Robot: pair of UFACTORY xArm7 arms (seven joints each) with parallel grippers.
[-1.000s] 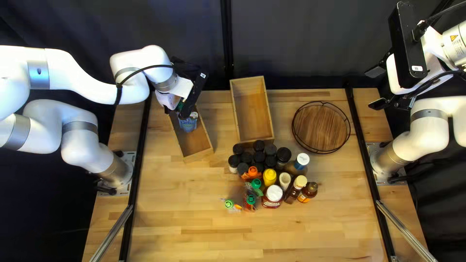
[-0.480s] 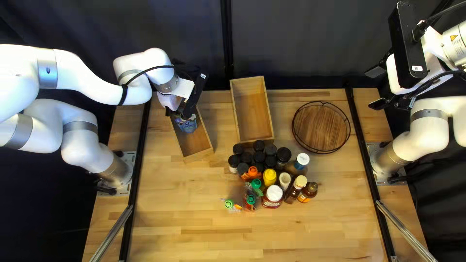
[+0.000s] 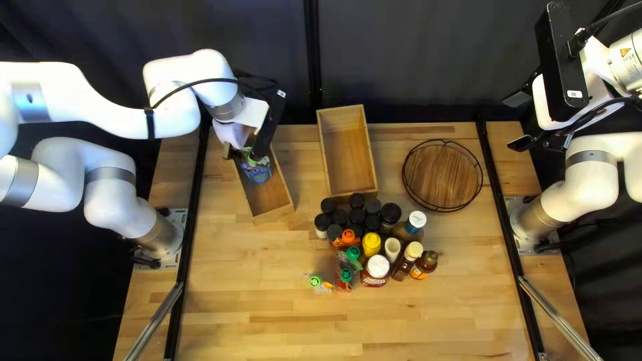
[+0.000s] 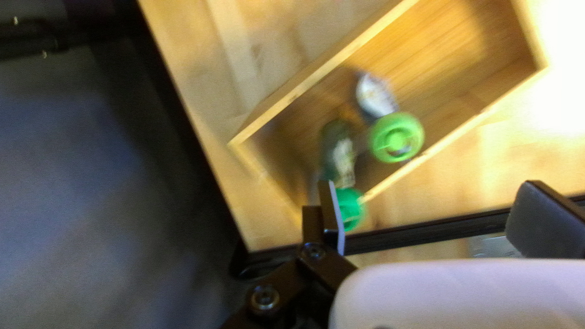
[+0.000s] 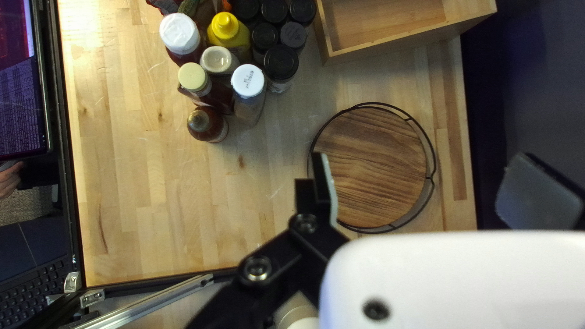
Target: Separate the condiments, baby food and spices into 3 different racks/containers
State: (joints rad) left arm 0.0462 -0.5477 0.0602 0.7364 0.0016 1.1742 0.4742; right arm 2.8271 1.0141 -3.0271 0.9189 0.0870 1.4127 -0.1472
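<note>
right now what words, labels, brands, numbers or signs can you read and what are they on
No text is clear enough to quote.
White bottle cap: dark print, too small.
Screen: lines of text, too small.
Light green-capped pouch: label blurred.
Dark green-capped pouch: label blurred.
Yellow triangle sign, on the right arm: symbol too small.

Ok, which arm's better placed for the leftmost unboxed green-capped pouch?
Left, I'd say: the pouch lies nearer its base, and its open pincer hovers over the box holding similar pouches.
</note>
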